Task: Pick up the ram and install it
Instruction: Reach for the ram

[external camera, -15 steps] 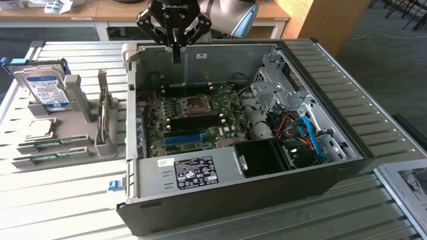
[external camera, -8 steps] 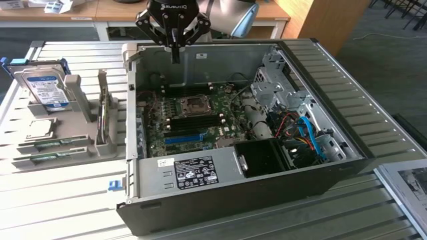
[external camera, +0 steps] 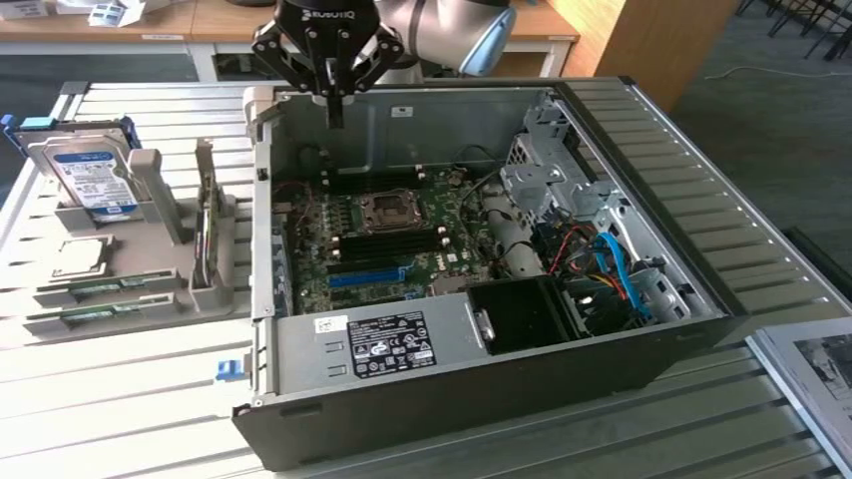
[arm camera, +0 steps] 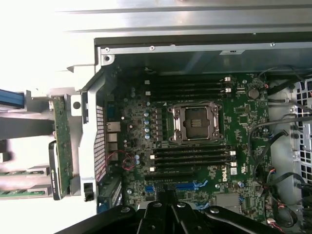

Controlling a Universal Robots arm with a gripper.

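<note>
One claw (external camera: 331, 118), tips together, hangs over open PC case (external camera: 466, 344) w/ ram (external camera: 207, 215) upright in rack (external camera: 219, 274) beside.

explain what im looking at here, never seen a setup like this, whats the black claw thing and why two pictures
This is a robot arm working on a desktop computer. The black claw is its gripper. It is shut, holds nothing, and hangs above the open computer case.

One picture comes from a camera standing off the arm. The other comes from a camera on the wrist, looking down past the gripper onto the green motherboard inside the case.

The case sits on a slatted metal table. At the exterior view's left, a grey rack holds spare parts: a hard drive, a square processor and the ram, a thin green stick standing on edge.
</note>
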